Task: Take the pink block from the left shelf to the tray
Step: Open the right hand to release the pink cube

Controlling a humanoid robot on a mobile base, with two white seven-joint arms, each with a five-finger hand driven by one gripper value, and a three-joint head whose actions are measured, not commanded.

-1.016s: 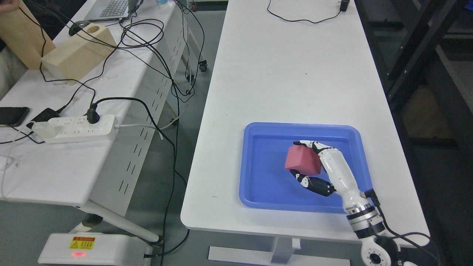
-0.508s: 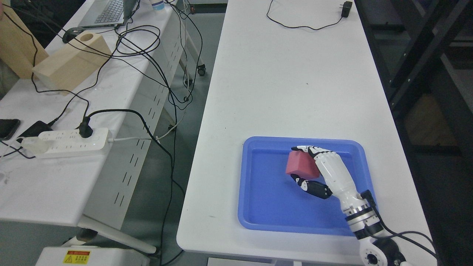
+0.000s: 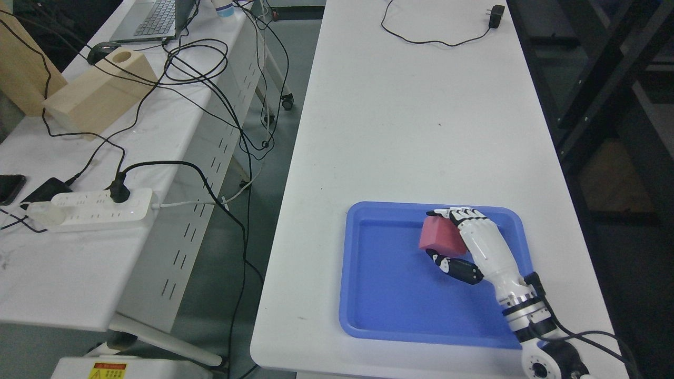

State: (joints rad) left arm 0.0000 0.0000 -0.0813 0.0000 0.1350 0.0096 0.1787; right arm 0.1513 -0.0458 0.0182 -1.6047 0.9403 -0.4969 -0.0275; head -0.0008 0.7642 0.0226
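Your right hand (image 3: 463,242) stays clenched on the pink block (image 3: 441,235) — now lower, toward the tray's (image 3: 389,295) far-right corner. Release looks next.

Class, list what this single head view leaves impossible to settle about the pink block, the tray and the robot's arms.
- Whether the pink block touches the tray floor: the right hand covers its underside.
- The block's right face: hidden by the hand's fingers.
- The left arm: out of frame.
- The right arm past the wrist: cut by the bottom edge.
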